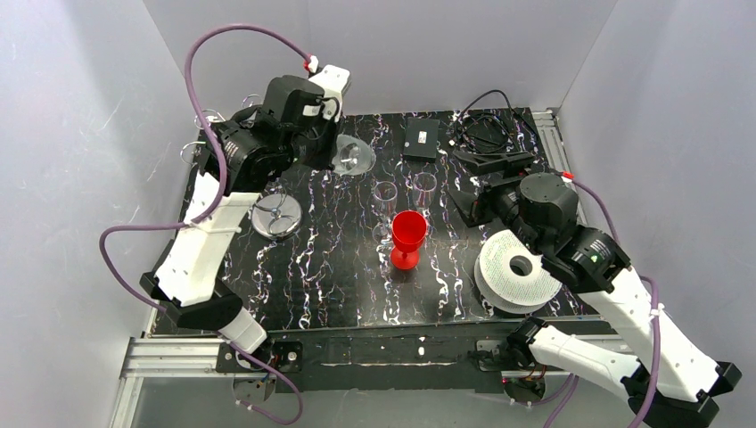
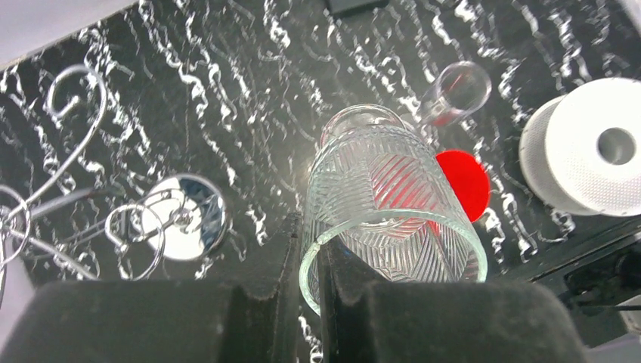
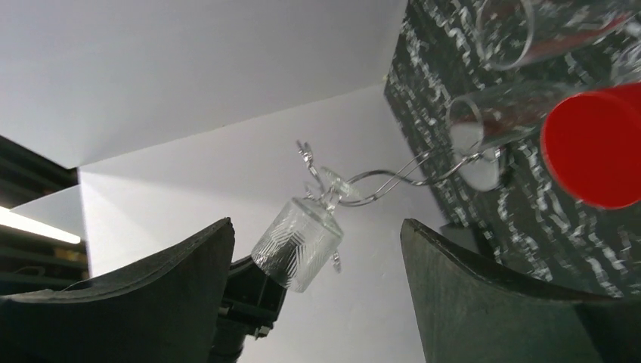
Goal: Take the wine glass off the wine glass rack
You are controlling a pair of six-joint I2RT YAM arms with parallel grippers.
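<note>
We are pinching the wine glass (image 2: 385, 197) by its rim in the left jaws, one finger inside the bowl and one outside. We are holding it tilted above the counter (image 2: 227, 76) at the centre of the left wrist frame, right of the wine glass rack (image 2: 181, 219), while the right jaws are hanging spread and empty. We are not seeing whether its foot is clear of the curled wire hooks, so pulling away may be dragging the rack over, and this thin grip on slick glass is risking a slip toward the red cup (image 2: 465, 181) showing behind it.

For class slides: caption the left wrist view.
Left gripper pinches the ribbed wine glass by its rim, wire rack at left.
</note>
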